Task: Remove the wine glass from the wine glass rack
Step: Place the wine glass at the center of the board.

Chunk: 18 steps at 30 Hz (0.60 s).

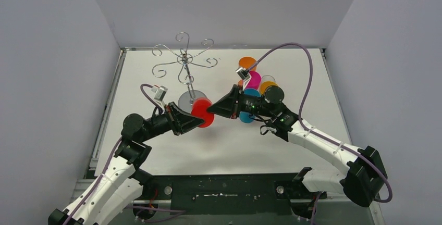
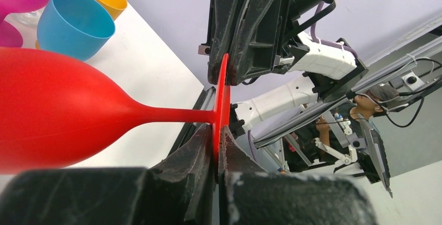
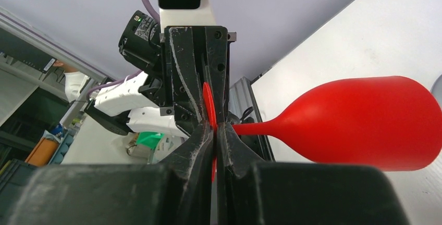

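Red wine glass (image 2: 52, 110), foot between both jaws

On your white desk (image 1: 172, 152) a blue cup (image 1: 252, 94) sits mouth up in a tight cluster of coloured cups. Just behind the blue cup you have a magenta cup (image 1: 254, 80), farther back from it an orange cup (image 1: 247, 62), and just to its right a yellow cup (image 1: 268, 86). Plain grey walls (image 1: 57, 53) close in the desk well away from the blue cup, on both sides and at the back.
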Tool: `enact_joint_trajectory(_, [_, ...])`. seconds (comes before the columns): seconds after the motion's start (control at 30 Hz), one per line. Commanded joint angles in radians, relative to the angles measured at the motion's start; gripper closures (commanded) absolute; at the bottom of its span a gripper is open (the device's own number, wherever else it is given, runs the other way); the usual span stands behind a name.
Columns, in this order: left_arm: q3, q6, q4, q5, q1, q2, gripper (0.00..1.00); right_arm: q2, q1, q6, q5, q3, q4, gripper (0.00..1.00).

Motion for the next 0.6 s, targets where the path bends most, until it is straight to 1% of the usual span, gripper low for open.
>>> enact_joint_trajectory(0.0, [0.037,0.07,-0.032,0.032,-0.06,0.011,1.0,-0.034,0.012,0.008,-0.004,-0.005,0.126,0.98])
enact_joint_trajectory(0.17, [0.073,0.191,-0.132,0.013,-0.124,0.007,1.0,-0.049,0.01,-0.009,0.0,-0.011,0.125,0.81])
enact_joint_trajectory(0.2, [0.081,0.215,-0.153,0.011,-0.133,0.006,1.0,-0.056,0.007,-0.019,0.01,-0.007,0.103,0.76])
enact_joint_trajectory(0.27, [0.09,0.267,-0.203,-0.007,-0.148,0.001,1.0,-0.075,0.002,-0.053,0.038,0.005,0.044,0.59])
enact_joint_trajectory(0.33, [0.082,0.305,-0.245,-0.045,-0.16,-0.015,1.0,-0.096,-0.009,-0.101,0.071,0.025,-0.037,0.38])
enact_joint_trajectory(0.37, [0.069,0.318,-0.251,-0.055,-0.166,-0.028,1.0,-0.108,-0.015,-0.125,0.09,0.035,-0.077,0.33])
enact_joint_trajectory(0.47, [0.032,0.367,-0.255,-0.061,-0.185,-0.082,1.0,-0.156,-0.047,-0.175,0.16,0.048,-0.156,0.24])
enact_joint_trajectory(0.57, [0.003,0.44,-0.273,-0.077,-0.196,-0.153,1.0,-0.215,-0.093,-0.184,0.281,0.035,-0.242,0.15])
